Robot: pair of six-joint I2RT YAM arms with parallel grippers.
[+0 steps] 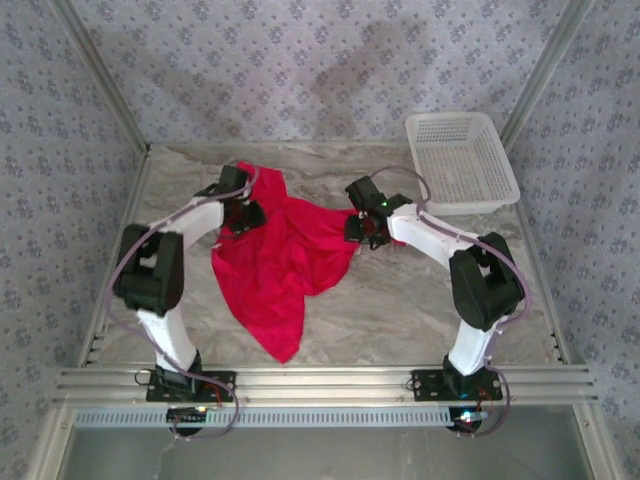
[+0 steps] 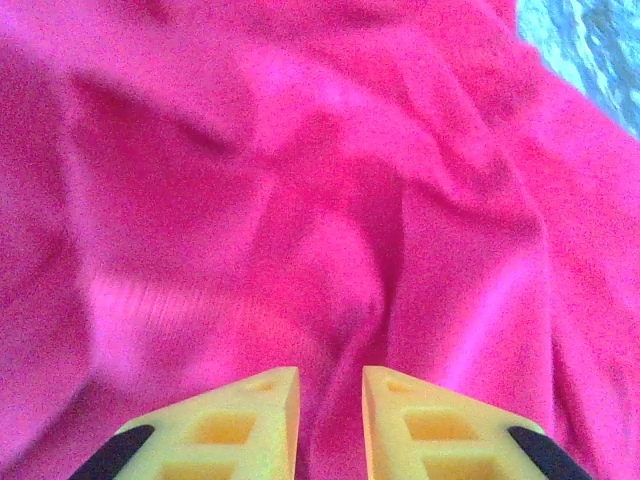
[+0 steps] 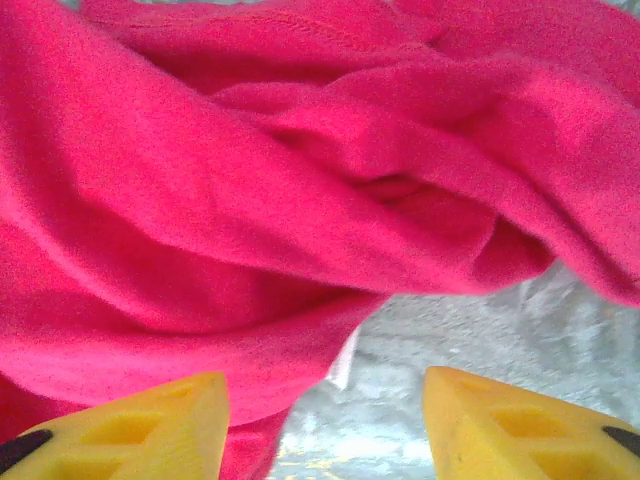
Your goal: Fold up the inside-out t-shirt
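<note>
- White slotted plastic basket (image 1: 462,160) sits upright beyond and to the right of the right claw (image 1: 365,225), apart from it.
- Grey marbled tabletop (image 1: 400,300) spreads beneath the claw.
- Floral-patterned walls (image 1: 320,70) rise beyond it.
- Aluminium rails (image 1: 330,385) cross the near edge, well behind it.

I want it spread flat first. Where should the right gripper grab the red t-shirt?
Pinch the rolled fold of the t-shirt just ahead of the open right gripper, coming from its right, low along the table; that fold overhangs bare marble, probably leaving room for a finger.
</note>
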